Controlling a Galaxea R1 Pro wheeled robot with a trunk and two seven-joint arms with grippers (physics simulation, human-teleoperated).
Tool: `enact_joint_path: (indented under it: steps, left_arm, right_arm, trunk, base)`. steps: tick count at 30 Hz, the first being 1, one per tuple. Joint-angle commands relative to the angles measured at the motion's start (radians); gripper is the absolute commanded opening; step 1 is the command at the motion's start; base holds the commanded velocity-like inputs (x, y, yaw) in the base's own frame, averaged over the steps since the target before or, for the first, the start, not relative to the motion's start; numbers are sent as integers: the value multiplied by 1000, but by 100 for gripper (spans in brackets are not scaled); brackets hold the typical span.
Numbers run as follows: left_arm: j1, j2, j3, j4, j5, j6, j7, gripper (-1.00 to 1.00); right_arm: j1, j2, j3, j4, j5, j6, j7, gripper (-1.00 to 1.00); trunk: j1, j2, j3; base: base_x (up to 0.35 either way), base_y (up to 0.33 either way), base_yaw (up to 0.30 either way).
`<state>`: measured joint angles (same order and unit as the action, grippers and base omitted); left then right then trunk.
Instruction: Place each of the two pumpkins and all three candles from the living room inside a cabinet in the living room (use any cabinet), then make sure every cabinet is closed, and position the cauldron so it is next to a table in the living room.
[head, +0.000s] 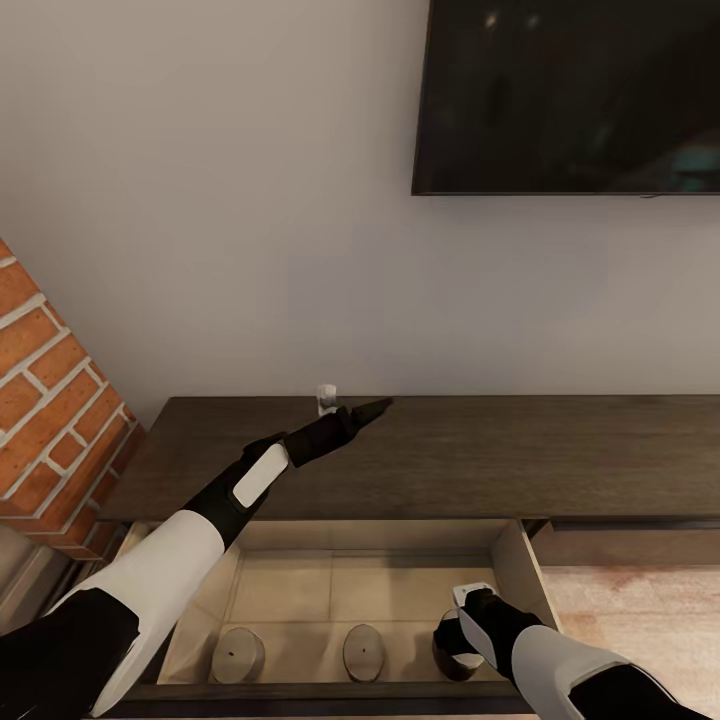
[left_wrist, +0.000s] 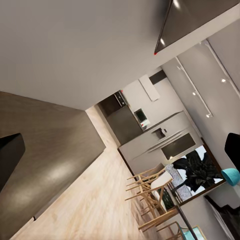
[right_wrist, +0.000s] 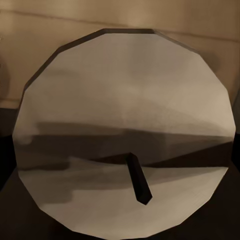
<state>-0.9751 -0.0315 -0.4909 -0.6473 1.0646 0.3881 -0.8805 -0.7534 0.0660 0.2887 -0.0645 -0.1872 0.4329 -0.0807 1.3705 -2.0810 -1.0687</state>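
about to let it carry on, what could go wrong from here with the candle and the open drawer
1. The right gripper sits over the third candle in the open drawer; whether it has let go cannot be told, so lifting away might drag or tip the candle.
2. The two other candles stand close to the drawer's front edge; a hard shove shut might topple them.

Grey-beige candles (head: 237, 655), seemingly pale-beige drawer (head: 300, 585)
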Motion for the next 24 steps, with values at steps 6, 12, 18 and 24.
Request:
enact_joint_path:
  steps: [6,12,18,24]
  left_arm:
    - [0,0,0,1,0,0,0,100]
    - [0,1,0,0,0,0,0,100]
    - [0,2,0,0,0,0,0,100]
    - [0,2,0,0,0,0,0,100]
  right_arm:
    - [0,0,-1,0,-3,0,-1,100]
    - [0,-1,0,0,-3,0,-8,100]
    - [0,4,0,1,-5,-22,-125,100]
    - [0,2,0,1,-7,-22,-119,100]
  trunk:
    - [0,0,0]
    - [0,0,0]
    - [0,0,0]
    - [0,0,0]
  base:
    - [0,0,0]
    - [0,0,0]
    - [0,0,0]
    - [0,0,0]
